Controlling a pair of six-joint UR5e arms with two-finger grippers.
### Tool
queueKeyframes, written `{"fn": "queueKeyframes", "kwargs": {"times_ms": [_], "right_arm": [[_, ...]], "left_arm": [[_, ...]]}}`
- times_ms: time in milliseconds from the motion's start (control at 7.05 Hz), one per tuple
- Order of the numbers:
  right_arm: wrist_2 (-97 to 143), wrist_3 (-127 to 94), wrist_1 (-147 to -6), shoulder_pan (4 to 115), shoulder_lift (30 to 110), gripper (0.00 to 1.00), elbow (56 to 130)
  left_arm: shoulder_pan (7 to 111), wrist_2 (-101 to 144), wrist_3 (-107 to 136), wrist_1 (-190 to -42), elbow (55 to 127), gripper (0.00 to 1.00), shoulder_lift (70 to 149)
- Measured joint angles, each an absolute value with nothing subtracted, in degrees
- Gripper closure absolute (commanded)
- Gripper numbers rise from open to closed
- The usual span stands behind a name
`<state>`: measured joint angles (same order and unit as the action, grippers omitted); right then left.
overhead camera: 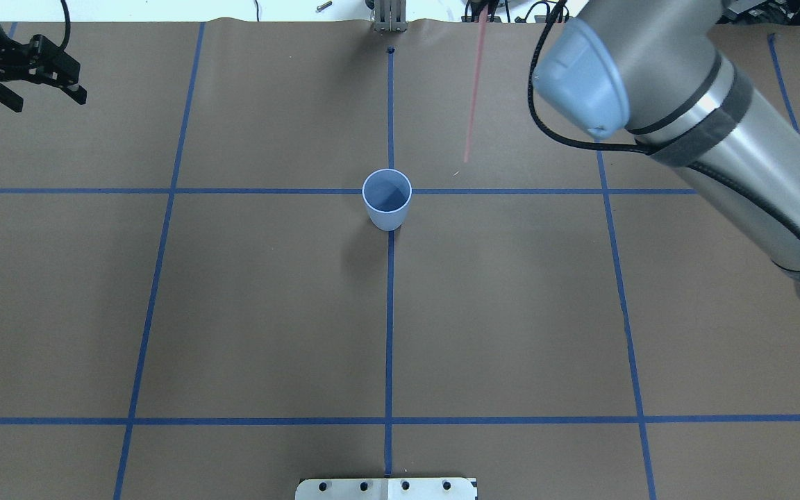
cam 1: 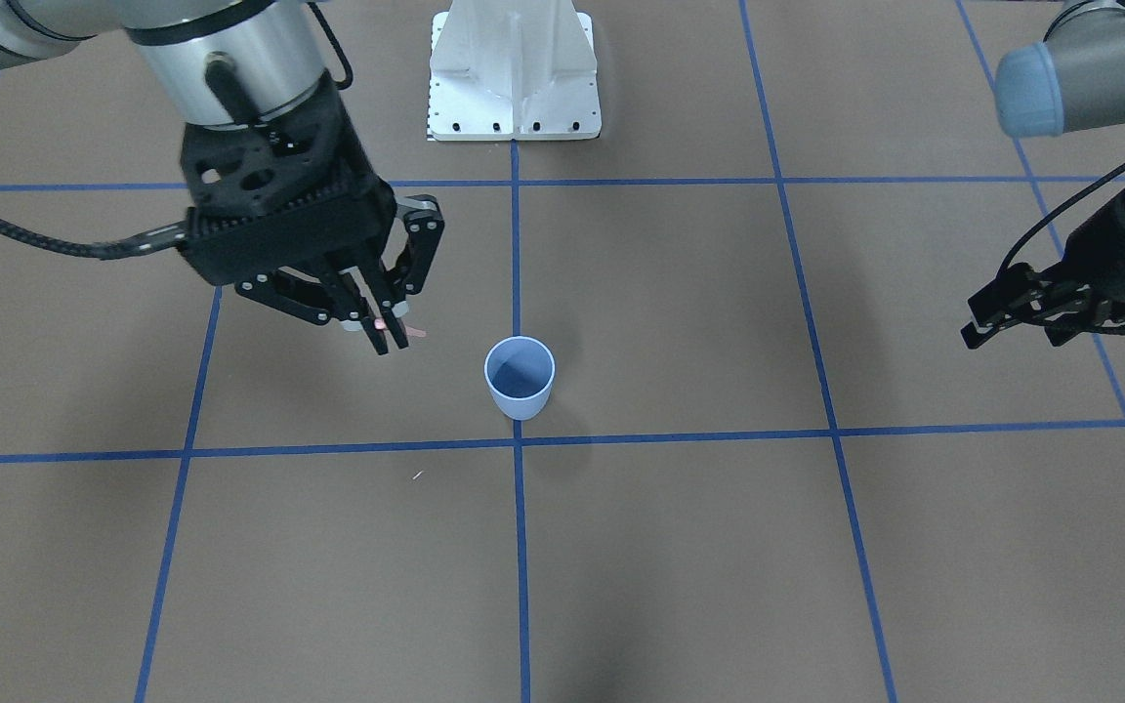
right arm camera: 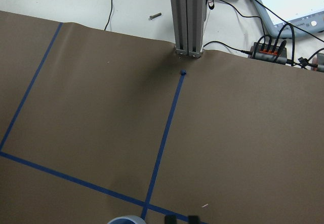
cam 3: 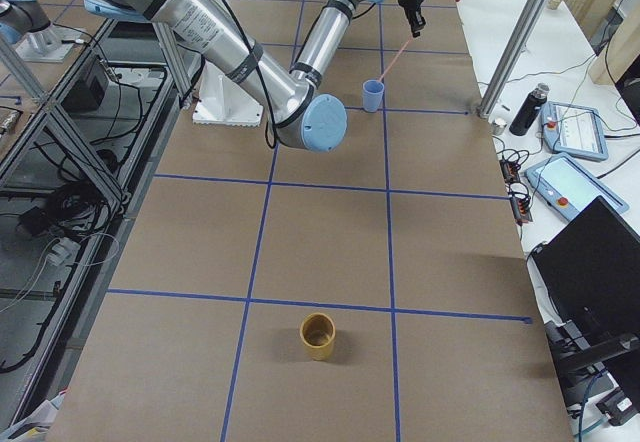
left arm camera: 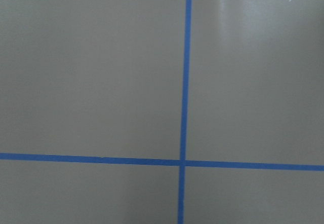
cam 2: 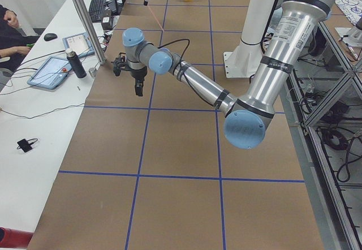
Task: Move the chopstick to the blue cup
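The blue cup [cam 1: 520,377] stands upright and empty on the centre line of the table [overhead camera: 387,199]. My right gripper [cam 1: 389,337] is shut on the chopstick [cam 1: 414,333], a thin pale pink stick. In the overhead view the chopstick [overhead camera: 473,97] hangs tilted, its lower tip off to the cup's right and past it. The right side view shows that tip near the cup's rim [cam 3: 372,95], outside the cup. My left gripper [cam 1: 997,317] hovers open and holds nothing, far from the cup near the table's left end [overhead camera: 32,76].
A yellow-brown cup [cam 3: 318,335] stands at the table's right end. The white robot base [cam 1: 514,73] sits behind the blue cup. A tiny white fleck [cam 1: 417,475] lies on the brown paper. Tablets, a bottle and cables line the far side table [cam 3: 560,132].
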<state>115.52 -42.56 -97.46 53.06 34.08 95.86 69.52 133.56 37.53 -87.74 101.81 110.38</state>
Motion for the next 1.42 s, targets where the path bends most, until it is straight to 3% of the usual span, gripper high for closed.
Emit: {"fn": "queueKeyframes", "kwargs": {"times_ms": [568, 1419], "right_arm": [[105.4, -45.9, -90.5, 45.4, 29.4, 1.0, 87.9], [101.0, -45.9, -86.7, 40.5, 33.0, 1.0, 86.7]], "left_arm": [[69.9, 133.1, 36.1, -87.9, 101.5, 0.02, 108.5], [69.8, 133.0, 36.1, -87.8, 101.4, 0.02, 108.4]]}}
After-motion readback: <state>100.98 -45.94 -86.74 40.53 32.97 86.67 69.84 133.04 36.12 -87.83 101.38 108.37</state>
